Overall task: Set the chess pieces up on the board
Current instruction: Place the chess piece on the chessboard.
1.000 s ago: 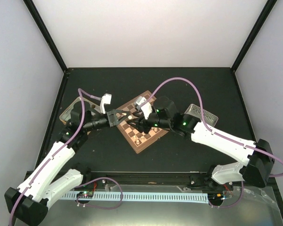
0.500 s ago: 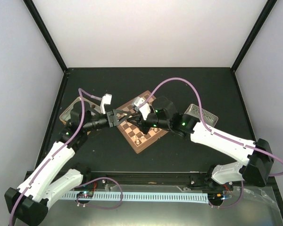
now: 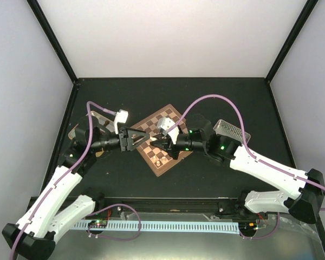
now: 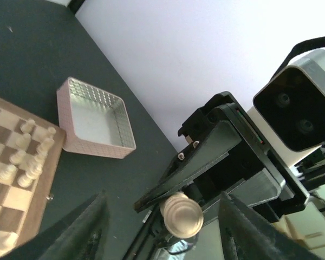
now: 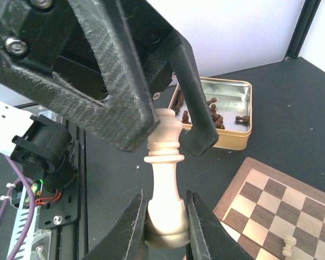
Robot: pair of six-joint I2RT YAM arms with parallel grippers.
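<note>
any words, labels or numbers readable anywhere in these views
None can be read.
The board, the empty tin, the tin of dark pieces, the chess piece and the wrist camera show no print in any view.

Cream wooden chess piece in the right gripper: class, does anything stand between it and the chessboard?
Yes: the open left gripper straddles the head of the cream wooden chess piece. The right gripper clamps its base. Nothing else visible lies before the brown-and-tan wooden chessboard.
</note>
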